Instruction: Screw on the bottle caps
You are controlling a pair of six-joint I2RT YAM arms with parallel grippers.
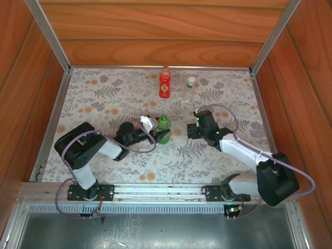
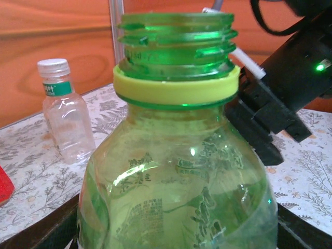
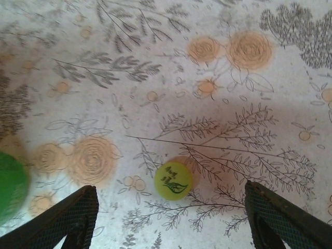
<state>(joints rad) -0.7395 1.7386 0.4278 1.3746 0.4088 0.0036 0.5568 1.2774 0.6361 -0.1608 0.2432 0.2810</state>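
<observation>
The green bottle (image 1: 164,124) stands upright mid-table with my left gripper (image 1: 157,134) shut on its body. In the left wrist view the green bottle (image 2: 176,171) has a bare threaded neck above a yellow-green ring. The yellow-green cap (image 3: 174,180) lies flat on the cloth, top up, between the wide-apart fingers of my open right gripper (image 3: 171,210), which hovers above it. My right gripper (image 1: 192,128) sits just right of the green bottle. The red bottle (image 1: 165,84) wears an orange cap (image 1: 165,68). The clear bottle (image 1: 191,91) (image 2: 67,122) wears a white cap (image 2: 53,66).
Wooden walls and metal rails (image 1: 52,122) enclose the floral cloth (image 1: 104,93). The red and clear bottles stand near the back wall. An edge of the green bottle (image 3: 10,187) shows left of the right gripper's left finger (image 3: 78,215).
</observation>
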